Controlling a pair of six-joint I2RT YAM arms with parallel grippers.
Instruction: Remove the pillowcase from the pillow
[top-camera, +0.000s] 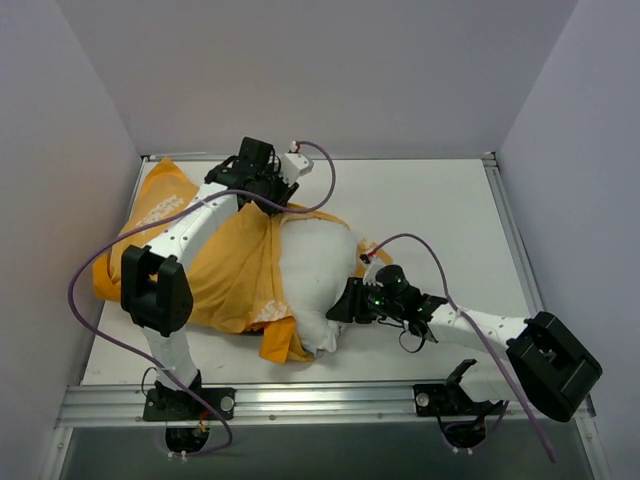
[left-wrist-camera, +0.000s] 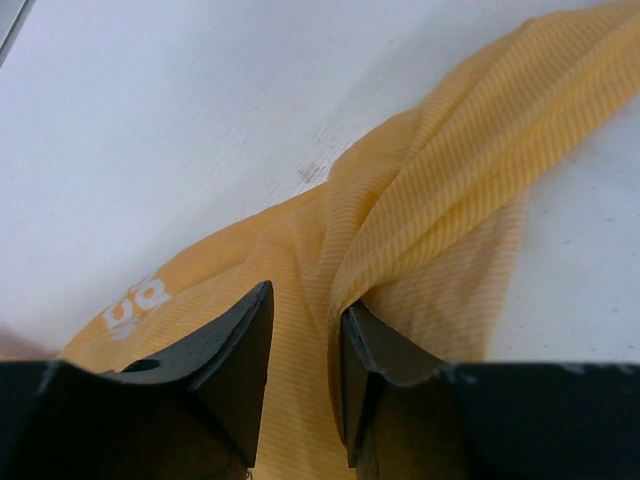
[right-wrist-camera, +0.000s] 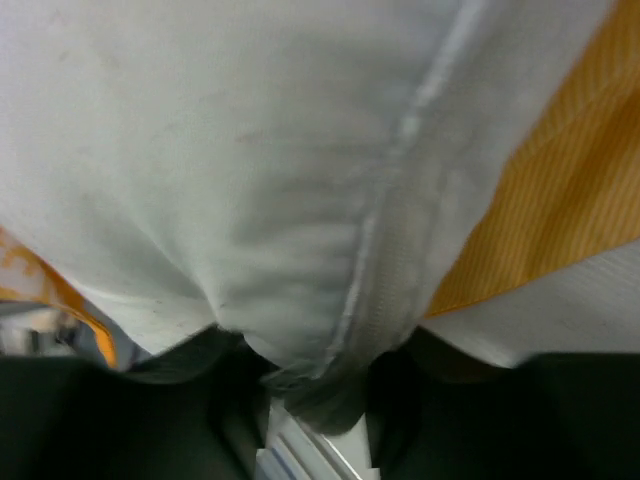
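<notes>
The orange-yellow pillowcase (top-camera: 225, 270) lies bunched on the left half of the table, still round the left end of the white pillow (top-camera: 315, 275). The pillow's right half sticks out bare. My left gripper (top-camera: 270, 195) is at the pillowcase's far edge. In the left wrist view its jaws (left-wrist-camera: 308, 300) stand apart, open, with a twisted fold of pillowcase (left-wrist-camera: 440, 190) lying in the gap and against the right finger. My right gripper (top-camera: 338, 308) is at the pillow's near right corner. It is open around the pillow's (right-wrist-camera: 250, 170) seam (right-wrist-camera: 315, 385). A strip of pillowcase (right-wrist-camera: 570, 200) shows at the right.
The white table (top-camera: 430, 200) is boxed in by grey walls on the left, back and right. An aluminium rail (top-camera: 320, 400) with both arm bases runs along the near edge. Purple cables loop over both arms.
</notes>
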